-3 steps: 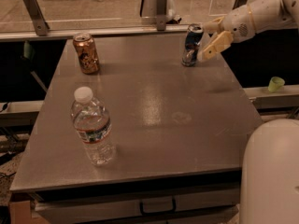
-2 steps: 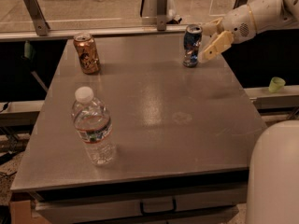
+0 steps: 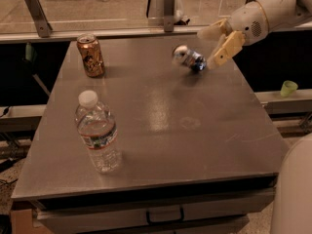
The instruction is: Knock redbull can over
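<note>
Three containers being seen on grey table (image 3: pixel 195 145). Copper-orange can (image 3: pixel 90 55) standing upright far left of jaws. Water bottle (image 3: pixel 97 133) standing far left of jaws, nearer camera. Redbull can (image 3: pixel 189 58) leaning steeply, silver top pointing left, just left of jaws, beside lower finger (image 3: pixel 225 50). Gripper (image 3: pixel 206 48) being held above table's far right part, jaws spread, nothing being clasped.
</note>
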You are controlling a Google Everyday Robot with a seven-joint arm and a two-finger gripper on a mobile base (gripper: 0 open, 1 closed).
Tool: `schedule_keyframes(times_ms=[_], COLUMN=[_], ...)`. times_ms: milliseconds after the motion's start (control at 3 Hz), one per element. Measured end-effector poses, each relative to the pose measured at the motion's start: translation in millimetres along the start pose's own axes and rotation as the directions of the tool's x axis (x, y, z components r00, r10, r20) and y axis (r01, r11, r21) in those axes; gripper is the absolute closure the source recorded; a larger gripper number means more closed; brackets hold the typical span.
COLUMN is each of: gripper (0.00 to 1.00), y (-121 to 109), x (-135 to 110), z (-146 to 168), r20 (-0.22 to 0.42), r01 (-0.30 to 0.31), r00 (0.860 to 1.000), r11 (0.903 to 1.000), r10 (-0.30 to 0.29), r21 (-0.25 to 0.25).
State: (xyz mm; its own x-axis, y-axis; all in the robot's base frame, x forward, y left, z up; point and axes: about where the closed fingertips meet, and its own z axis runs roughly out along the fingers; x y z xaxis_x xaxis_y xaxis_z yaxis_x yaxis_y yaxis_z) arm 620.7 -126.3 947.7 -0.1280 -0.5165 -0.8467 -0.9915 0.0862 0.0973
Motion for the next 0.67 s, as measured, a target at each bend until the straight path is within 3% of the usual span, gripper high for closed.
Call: schedule_keyframes(times_ms=[333, 667], gripper=[0.00, 0.00], y=[22.9, 26.1], x=[-16.1, -19.0], z=[7.0, 0.3], r20=[0.000, -0.036], r01=[0.044, 0.068], r00=[0.999, 0.997], r11=[0.9973, 0.9977], r10=[-0.044, -0.068], r21=[-0.058, -0.003])
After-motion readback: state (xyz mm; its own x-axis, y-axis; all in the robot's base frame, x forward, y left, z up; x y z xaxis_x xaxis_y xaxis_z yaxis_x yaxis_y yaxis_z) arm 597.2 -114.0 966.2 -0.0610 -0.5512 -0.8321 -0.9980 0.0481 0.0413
